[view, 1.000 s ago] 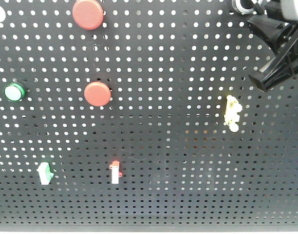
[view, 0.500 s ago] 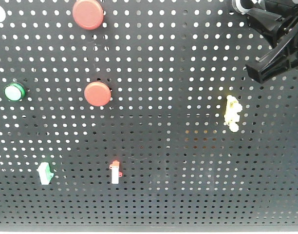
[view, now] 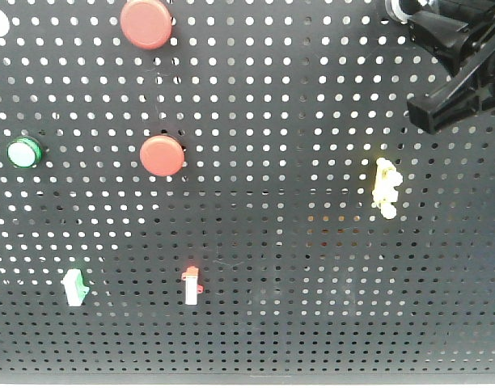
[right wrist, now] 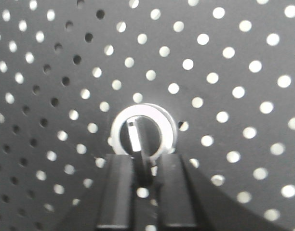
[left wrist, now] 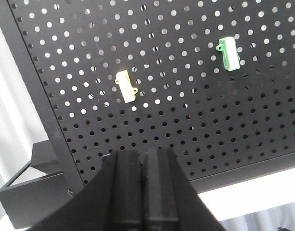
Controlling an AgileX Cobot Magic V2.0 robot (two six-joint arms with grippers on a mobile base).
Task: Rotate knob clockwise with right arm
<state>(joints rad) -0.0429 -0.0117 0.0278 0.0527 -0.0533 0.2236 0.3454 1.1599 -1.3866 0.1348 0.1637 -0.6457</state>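
Grip looks made: the matte-black plastic right gripper [right wrist: 145, 192] is pinched narrow on the small round black knob with silver collar [right wrist: 146, 132], at the top right of the black perforated pegboard [view: 272, 162]. The pointer bar is near upright, so I'd say the clockwise turn is barely begun. The black left gripper [left wrist: 142, 192] is pressed closed, empty.

Right arm [view: 462, 56]: top-right corner of front view, tilted. Right end effector [right wrist: 145, 161]: fingers narrowly apart, pinching knob [right wrist: 143, 127] pointer bar. Left end effector [left wrist: 143, 155]: fingers pressed together.
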